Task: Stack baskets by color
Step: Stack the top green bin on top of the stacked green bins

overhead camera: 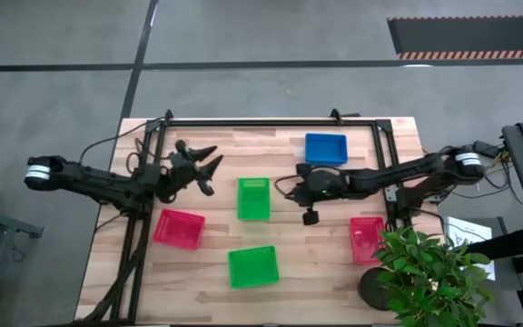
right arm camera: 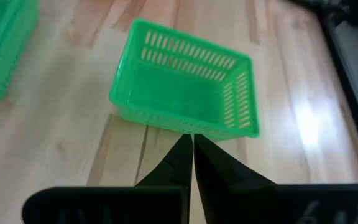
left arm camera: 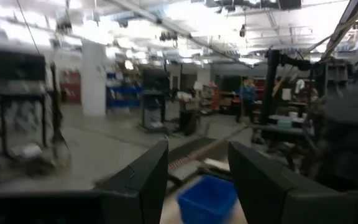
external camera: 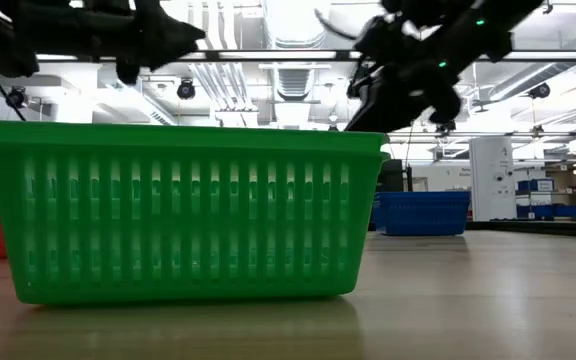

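Observation:
Five baskets rest by their bases on the wooden table [overhead camera: 207, 282]. One green basket [overhead camera: 253, 198] sits mid-table and another [overhead camera: 253, 266] near the front edge. A blue basket [overhead camera: 325, 148] is at the far side, a red one [overhead camera: 179, 228] at the left and a red one [overhead camera: 367, 239] at the right. My right gripper [right arm camera: 192, 142] is shut with nothing between its fingers. It hangs in the air just right of the middle green basket [right arm camera: 185, 93], slanting down toward it. My left gripper [overhead camera: 212, 165] is open in the air at the table's left, pointing toward the blue basket [left arm camera: 207, 199].
A potted plant [overhead camera: 425, 272] stands at the table's near right corner, beside the right red basket. A black frame [overhead camera: 271, 122] runs along the far edge and down both sides. A person [left arm camera: 248, 93] stands far off in the room.

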You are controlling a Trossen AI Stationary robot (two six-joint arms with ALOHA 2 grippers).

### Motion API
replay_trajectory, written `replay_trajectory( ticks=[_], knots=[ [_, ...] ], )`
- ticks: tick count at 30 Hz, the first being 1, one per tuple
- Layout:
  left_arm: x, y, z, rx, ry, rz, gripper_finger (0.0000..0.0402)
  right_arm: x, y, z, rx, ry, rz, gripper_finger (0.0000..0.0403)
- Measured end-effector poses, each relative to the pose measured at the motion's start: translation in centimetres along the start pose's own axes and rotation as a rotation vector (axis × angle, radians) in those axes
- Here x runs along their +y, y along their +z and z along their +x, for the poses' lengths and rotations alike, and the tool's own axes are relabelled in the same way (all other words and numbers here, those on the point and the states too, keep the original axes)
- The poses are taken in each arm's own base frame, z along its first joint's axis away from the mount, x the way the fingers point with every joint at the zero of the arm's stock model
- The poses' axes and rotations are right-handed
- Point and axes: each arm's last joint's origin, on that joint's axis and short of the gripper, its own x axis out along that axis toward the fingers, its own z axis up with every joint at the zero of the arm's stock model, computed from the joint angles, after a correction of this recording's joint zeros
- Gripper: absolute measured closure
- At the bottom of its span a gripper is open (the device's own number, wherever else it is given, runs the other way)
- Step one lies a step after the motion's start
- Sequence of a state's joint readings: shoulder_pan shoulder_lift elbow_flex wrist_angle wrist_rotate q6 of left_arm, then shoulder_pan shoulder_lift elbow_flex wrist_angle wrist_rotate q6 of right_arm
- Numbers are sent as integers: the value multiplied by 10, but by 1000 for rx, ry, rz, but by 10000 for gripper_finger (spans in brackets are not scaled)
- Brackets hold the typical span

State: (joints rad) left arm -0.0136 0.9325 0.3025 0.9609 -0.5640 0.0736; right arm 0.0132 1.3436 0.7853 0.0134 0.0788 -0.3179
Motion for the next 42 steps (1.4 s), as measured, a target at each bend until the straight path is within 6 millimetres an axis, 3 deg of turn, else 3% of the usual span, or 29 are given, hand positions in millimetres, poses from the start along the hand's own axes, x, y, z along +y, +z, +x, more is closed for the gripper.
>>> replay_trajectory(
  ticks=[15,27,36,42],
  knots=[
    [-60,-8,46,139,-89,-207,249,4,-28,-65,-299,-117,-87,394],
    [-103,-7,102,634,144,-245,249,6,-44,-103,-362,-136,-53,394],
    [-131,-5,135,994,408,-238,249,7,-51,-116,-381,-143,-54,394],
    [-152,-29,157,1056,437,-328,249,7,-52,-116,-375,-146,-77,394]
  ],
)
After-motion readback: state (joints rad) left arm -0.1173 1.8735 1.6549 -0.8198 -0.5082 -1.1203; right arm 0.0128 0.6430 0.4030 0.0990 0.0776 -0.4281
